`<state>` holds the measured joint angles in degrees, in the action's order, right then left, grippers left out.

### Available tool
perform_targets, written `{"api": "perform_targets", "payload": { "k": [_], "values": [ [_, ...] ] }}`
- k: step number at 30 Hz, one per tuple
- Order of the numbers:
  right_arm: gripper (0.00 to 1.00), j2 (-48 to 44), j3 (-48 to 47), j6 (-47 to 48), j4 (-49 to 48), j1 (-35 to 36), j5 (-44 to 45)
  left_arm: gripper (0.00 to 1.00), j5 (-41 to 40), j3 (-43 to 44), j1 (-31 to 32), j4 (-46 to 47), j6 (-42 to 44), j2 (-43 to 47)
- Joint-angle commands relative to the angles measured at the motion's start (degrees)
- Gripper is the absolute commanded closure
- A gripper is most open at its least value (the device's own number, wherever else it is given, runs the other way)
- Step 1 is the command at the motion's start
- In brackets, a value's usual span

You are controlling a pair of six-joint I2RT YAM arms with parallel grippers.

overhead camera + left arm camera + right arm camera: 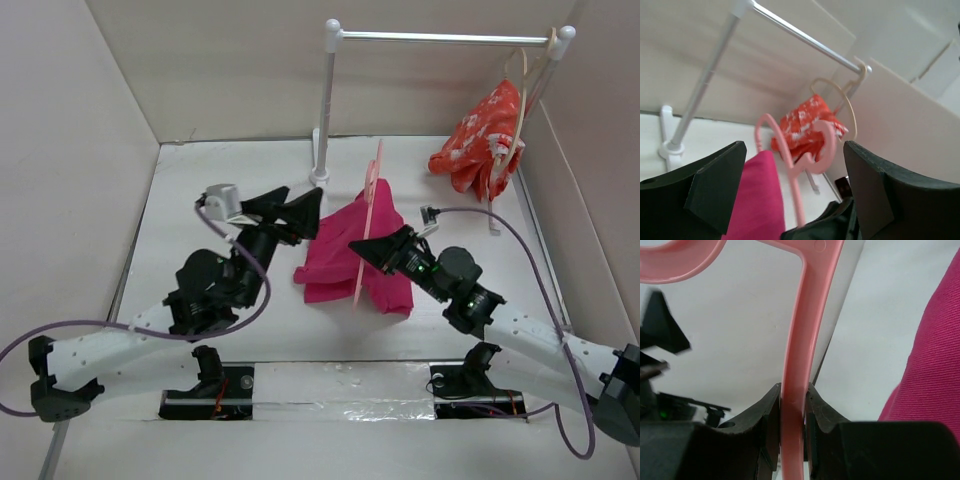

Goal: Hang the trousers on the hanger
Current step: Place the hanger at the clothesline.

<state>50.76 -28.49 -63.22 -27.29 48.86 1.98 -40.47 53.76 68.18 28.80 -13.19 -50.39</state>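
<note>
- The hanger (372,200) is clamped in the right tool (362,247), hook end farthest away.
- The trousers (335,255) are seen just right of the wide-open, empty left tool (290,207).

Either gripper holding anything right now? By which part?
Right gripper is shut on the thin salmon-pink plastic hanger, pinching a straight bar of its frame below the hook. Left gripper is open, holding nothing.

text: none can be read in any view.
hanger (792,355): bare pink plastic, no letters legible.
trousers (338,255): plain magenta cloth, no tag or print legible.
floral garment (485,140): white flower pattern only, no words.
arms (215,285): no brand or number legible.
</note>
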Motion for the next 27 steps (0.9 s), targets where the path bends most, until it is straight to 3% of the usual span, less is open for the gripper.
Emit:
{"api": "perform_targets", "payload": {
  "k": [1,4,8,16,20,27],
  "values": [
    [1.00,-2.34,-8.59,3.45,-4.63,-7.25,-4.60,0.23,-6.72,-6.98,-0.68,6.08,2.38,5.47],
    [1.00,0.20,-15.08,5.03,-1.81,-12.28,-9.61,0.23,-7.52,-13.05,-2.08,5.23,0.19,7.94],
    [1.00,5.39,-24.93,8.46,5.72,-18.96,-11.64,0.24,-9.26,-18.85,-4.28,5.30,-0.79,4.88],
    [1.00,17.43,-38.47,6.61,5.75,-29.26,-19.46,0.24,-1.99,-21.50,-7.27,3.72,-3.07,1.70],
    [1.00,23.23,-47.60,7.68,11.46,-32.51,-20.25,0.24,-3.03,-23.61,-7.80,4.34,-3.86,1.79],
    [1.00,31.58,-54.12,6.27,11.99,-36.56,-24.48,0.24,-1.98,-24.49,-9.21,3.90,-4.48,3.72]
  ]
}}
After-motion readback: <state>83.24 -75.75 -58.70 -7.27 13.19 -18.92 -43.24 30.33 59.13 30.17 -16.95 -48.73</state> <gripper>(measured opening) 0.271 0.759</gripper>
